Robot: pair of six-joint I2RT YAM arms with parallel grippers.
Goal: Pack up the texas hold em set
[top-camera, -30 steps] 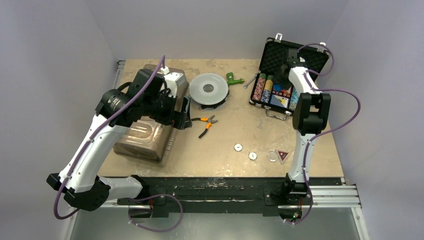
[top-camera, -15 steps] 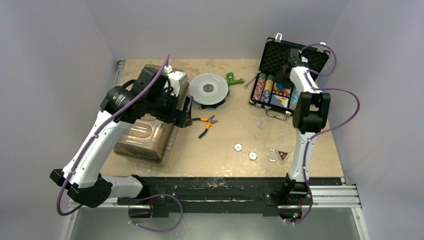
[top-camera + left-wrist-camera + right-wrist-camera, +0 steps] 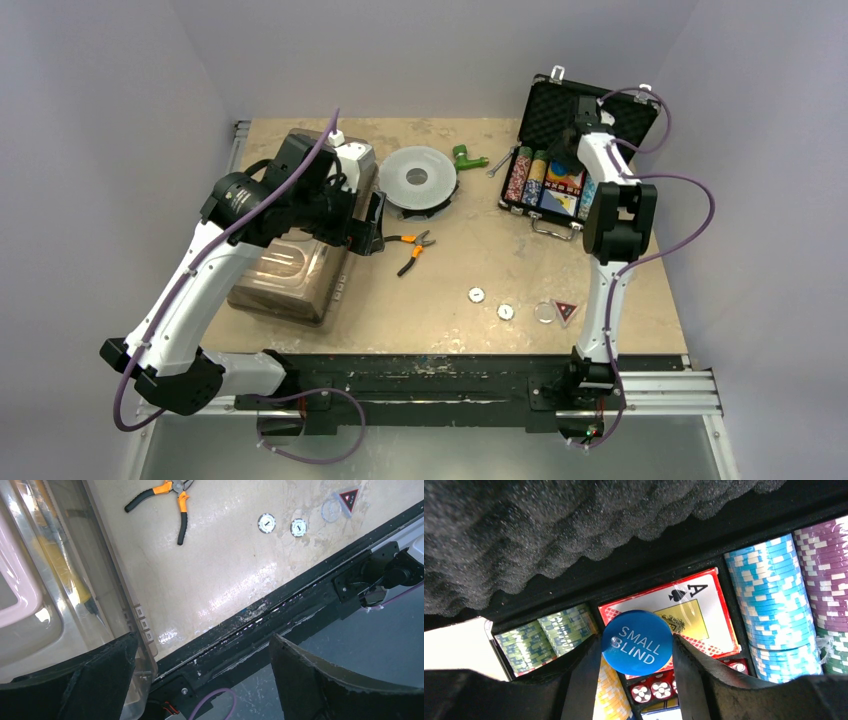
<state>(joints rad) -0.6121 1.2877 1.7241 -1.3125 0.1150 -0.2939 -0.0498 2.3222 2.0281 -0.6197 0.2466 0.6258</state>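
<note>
Beige surface (image 3: pixel 450 270) below both arms: the black briefcase (image 3: pixel 545 105) lies open under the right hand (image 3: pixel 636 650). Its long axis runs left to right, its foam lid is raised beyond that hand, and its handle faces the arms' bases. The hand clasps a blue "SMALL BLIND" button (image 3: pixel 638 630) by its rim just above the card deck (image 3: pixel 684 605), with chip rows (image 3: pixel 769 590) on either side. The left hand (image 3: pixel 204 645) hangs wide open and empty, a clear bin (image 3: pixel 50 580) beside it.

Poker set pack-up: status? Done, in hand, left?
Done: chip rows and card deck sit in the open case. In hand: right gripper holds the blue small blind button over the deck. To do: two white buttons, clear disc, red triangle on the table. Left gripper open.
</note>
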